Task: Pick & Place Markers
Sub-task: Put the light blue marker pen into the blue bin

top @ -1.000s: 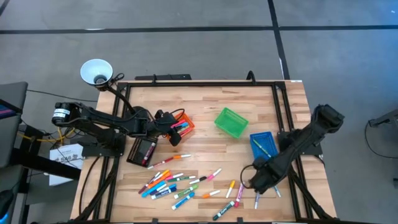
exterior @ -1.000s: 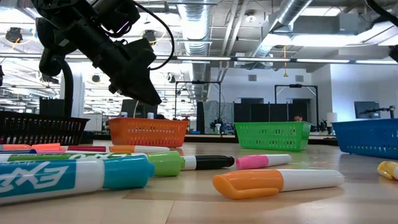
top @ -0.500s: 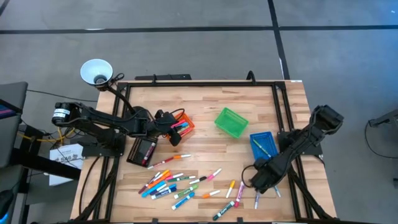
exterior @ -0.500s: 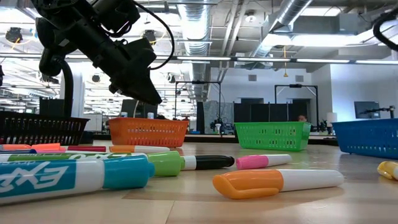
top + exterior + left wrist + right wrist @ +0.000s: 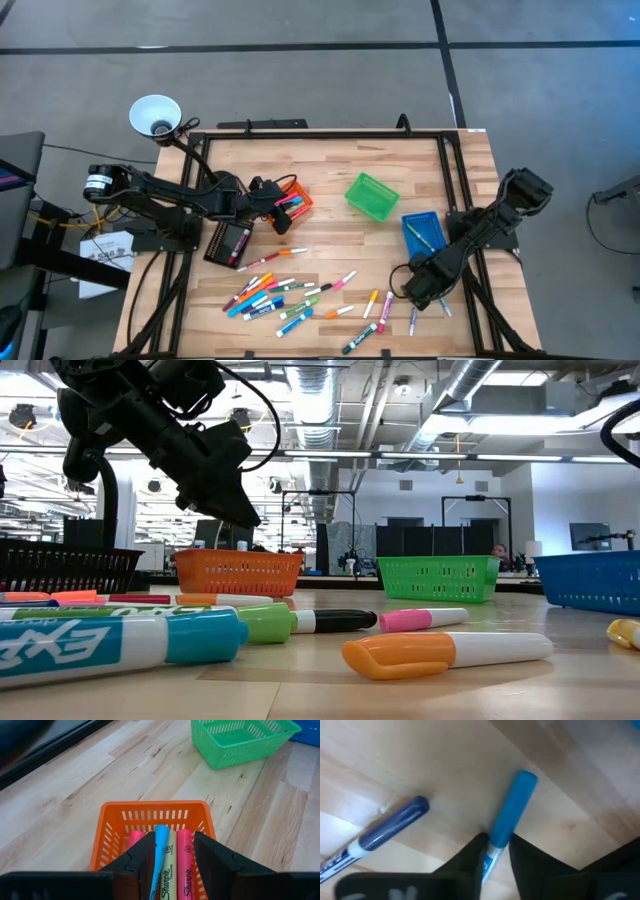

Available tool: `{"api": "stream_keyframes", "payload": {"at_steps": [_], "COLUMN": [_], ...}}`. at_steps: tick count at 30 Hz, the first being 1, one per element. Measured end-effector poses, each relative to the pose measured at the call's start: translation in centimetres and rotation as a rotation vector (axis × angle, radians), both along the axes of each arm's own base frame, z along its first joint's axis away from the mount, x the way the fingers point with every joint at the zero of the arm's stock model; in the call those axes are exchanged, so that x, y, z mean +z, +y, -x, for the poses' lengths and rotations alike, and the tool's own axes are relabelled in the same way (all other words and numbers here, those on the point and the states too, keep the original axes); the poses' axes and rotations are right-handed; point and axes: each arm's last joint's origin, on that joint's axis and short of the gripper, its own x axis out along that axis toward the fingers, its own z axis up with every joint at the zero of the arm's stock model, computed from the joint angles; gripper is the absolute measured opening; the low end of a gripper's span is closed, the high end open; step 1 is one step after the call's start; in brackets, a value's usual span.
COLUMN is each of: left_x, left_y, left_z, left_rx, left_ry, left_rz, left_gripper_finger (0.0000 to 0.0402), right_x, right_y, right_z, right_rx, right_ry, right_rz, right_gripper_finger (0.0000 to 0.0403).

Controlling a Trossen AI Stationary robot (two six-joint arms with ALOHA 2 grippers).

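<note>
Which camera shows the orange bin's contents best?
The left wrist view: orange bin holds pink, blue and yellow markers. High view shows it partly covered by the left tool; low view only its side.

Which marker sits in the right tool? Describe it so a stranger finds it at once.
On the wooden table, find the blue bin on the right side; the right tool is low over the boards beside it. The pinched marker between its fingers has a light blue cap, while the loose marker next to it has a dark navy cap.
</note>
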Motion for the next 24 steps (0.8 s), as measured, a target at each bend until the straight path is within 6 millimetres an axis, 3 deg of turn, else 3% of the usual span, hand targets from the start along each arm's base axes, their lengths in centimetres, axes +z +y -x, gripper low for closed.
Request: {"api": "stream_keyframes", "payload": {"at_steps": [5,9,13,18,24], "left_x": [0.0,0.0,0.1,0.1,0.1], "left_y": [0.0,0.0,0.0,0.0,0.0], "left_z": [0.0,0.0,-0.1,-0.1,-0.1], "left_rx": [0.000,0.000,0.000,0.000,0.000], "left_ry": [-0.002,-0.006,-0.010,-0.016,-0.018], "left_rz": [0.000,0.000,0.000,0.000,0.001], "left_gripper_finger": [0.0131,0.0131,0.0131,0.0131,0.0131], "right_x": [0.6,2.6,5.3,7.1,8.6], "right_y": [0.3,0.8,0.9,-1.1,-4.2], "right_z": [-0.4,-1.0,-1.7,-0.9,0.1], "right_rx": [-0.006,-0.006,0.004,0.002,-0.029], "right_ry": [-0.017,-0.064,-0.227,-0.307,-0.282], "right_rz": [0.000,-0.015,0.026,0.261,0.483], "right_gripper_finger": [0.0019,0.0027,0.0054,0.0034,0.0019]}}
